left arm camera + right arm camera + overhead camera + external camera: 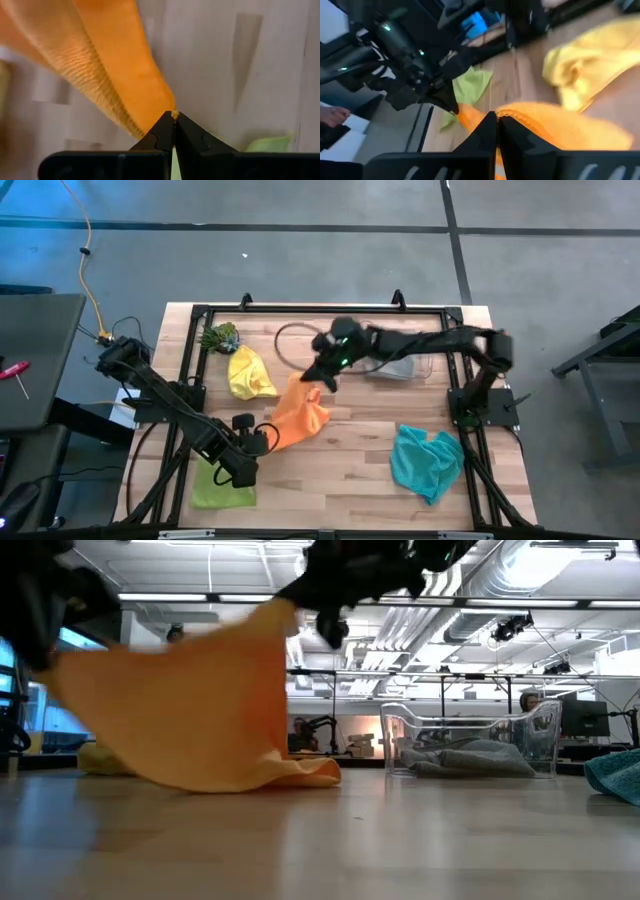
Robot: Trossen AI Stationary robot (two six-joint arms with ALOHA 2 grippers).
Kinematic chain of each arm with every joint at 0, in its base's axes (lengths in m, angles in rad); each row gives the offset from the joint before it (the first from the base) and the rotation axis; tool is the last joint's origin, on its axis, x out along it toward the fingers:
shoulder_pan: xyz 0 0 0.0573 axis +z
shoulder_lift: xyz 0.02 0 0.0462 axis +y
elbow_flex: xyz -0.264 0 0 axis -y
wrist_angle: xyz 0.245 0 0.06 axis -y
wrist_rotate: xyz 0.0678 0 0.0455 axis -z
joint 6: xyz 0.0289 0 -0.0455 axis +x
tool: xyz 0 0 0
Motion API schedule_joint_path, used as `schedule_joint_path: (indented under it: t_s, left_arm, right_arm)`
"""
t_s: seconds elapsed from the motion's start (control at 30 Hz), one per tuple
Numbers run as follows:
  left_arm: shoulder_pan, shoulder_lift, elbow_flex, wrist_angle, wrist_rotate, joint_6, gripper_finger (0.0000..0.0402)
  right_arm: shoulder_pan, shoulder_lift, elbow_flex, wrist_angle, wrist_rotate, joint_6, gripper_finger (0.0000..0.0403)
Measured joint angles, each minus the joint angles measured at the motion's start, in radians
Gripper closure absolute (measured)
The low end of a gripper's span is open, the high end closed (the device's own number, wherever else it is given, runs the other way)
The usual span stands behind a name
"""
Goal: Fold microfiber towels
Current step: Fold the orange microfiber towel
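High view: orange towel (300,416) at table centre, stretched between left gripper (268,437) at 7 o'clock and right gripper (322,379) at 1 o'clock; yellow towel (248,373) close by.
Low view: its middle drags; bin (470,740) behind.
Wrist views: both grippers clamped on corners; thin pinches may slip.

Bright overhead strip lights (520,580); low view foreground blurry, right wrist motion-blurred.

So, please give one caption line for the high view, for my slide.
Both grippers, left and right, hold the orange towel stretched between them above the table.
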Motion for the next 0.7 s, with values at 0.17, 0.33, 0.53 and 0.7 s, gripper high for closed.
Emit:
schedule_joint_path:
  t_s: [0.17, 0.33, 0.53, 0.7]
  left_arm:
    - [0.04, -0.079, 0.086, -0.217, -0.208, 0.085, 0.0401]
    - [0.166, -0.157, 0.163, -0.365, -0.423, 0.366, 0.0401]
    - [0.423, -0.235, 0.216, -0.382, -0.495, 0.794, 0.0401]
    - [0.55, -0.267, 0.257, -0.36, -0.531, 0.973, 0.0401]
  right_arm:
    - [-0.035, -0.169, -0.003, -0.281, -0.008, -0.129, 0.0402]
    - [-0.058, -0.335, -0.003, -0.388, 0.035, -0.189, 0.0402]
    - [-0.094, -0.489, -0.002, -0.438, 0.129, -0.163, 0.0402]
    - [-0.052, -0.535, -0.002, -0.606, 0.179, -0.125, 0.0403]
